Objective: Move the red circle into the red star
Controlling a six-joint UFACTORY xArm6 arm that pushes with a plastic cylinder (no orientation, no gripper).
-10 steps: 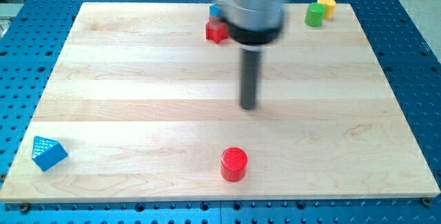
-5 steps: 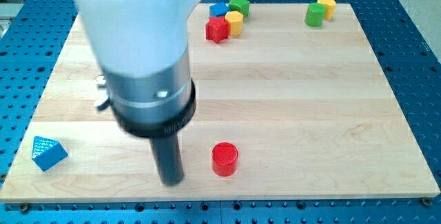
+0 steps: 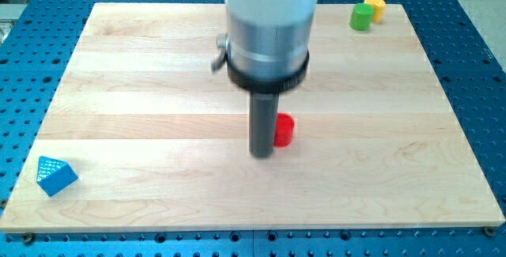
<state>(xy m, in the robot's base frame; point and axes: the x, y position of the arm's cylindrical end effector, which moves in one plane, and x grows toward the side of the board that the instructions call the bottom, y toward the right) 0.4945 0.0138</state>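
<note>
The red circle [image 3: 284, 130] is a short red cylinder near the middle of the wooden board, partly hidden behind my rod. My tip [image 3: 262, 154] rests on the board touching the circle's lower left side. The red star is hidden behind the arm's body at the view's top.
A green cylinder [image 3: 360, 17] and a yellow cylinder [image 3: 374, 5] stand at the view's top right corner of the board. A blue triangular block [image 3: 55, 175] lies at the bottom left. The arm's wide grey body [image 3: 269, 28] covers the top centre of the board [image 3: 395, 130].
The tip swung from the circle's lower left up and to the right. The red circle has moved up the board from near the bottom edge to the middle.
</note>
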